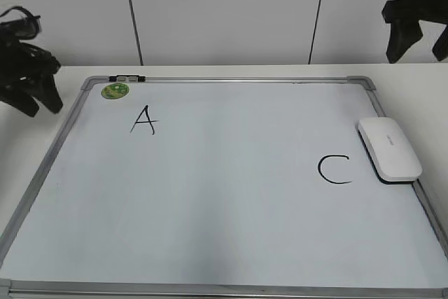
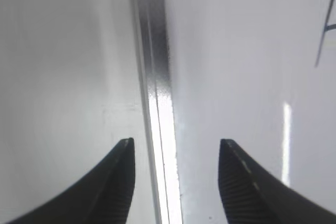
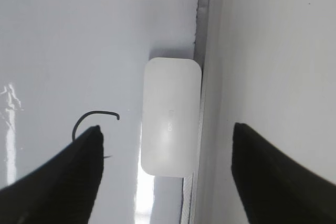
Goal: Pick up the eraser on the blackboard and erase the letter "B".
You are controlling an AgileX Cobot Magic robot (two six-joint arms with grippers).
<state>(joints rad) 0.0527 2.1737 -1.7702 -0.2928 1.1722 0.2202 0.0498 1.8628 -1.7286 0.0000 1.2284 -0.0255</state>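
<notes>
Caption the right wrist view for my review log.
Open right gripper above the white eraser lying along the blackboard's frame, beside the letter C.

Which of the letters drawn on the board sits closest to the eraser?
The C, just left of the eraser by the blackboard's right frame. The A lies far across, near the green magnet.

The white rounded eraser (image 1: 390, 148) lies flat at the right edge of the silver-framed blackboard (image 1: 210, 229), just beside its frame; no "B" shows there.
</notes>
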